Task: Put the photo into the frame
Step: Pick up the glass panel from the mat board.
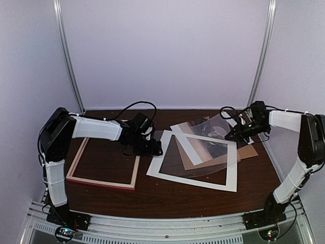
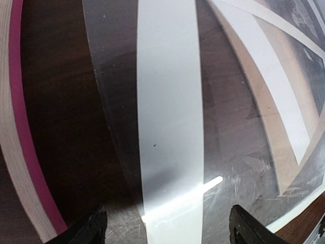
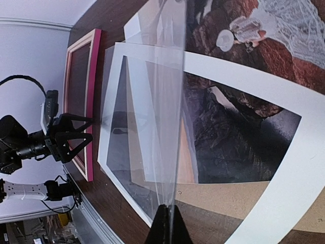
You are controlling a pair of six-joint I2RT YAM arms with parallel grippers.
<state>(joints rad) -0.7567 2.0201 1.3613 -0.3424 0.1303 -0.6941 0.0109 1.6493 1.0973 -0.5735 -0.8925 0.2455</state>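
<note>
The frame (image 1: 99, 182) shows pale natural wood with a bright pink edge. It lies on the left of the dark brown, wood-grained table (image 1: 177, 203). To the right, the mat (image 1: 195, 179) is plain white and the backing board (image 1: 250, 152) is tan. The photo (image 3: 238, 127) is dark reddish-brown rock with a pale white figure — lacy white beside it. The clear sheet (image 1: 223, 124) is colourless, streaked with glare.

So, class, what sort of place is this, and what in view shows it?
Probably a robot lab cell: plain pale walls with metal corner rails, left arm and right arm bolted to an aluminium rail at the table edge.
</note>
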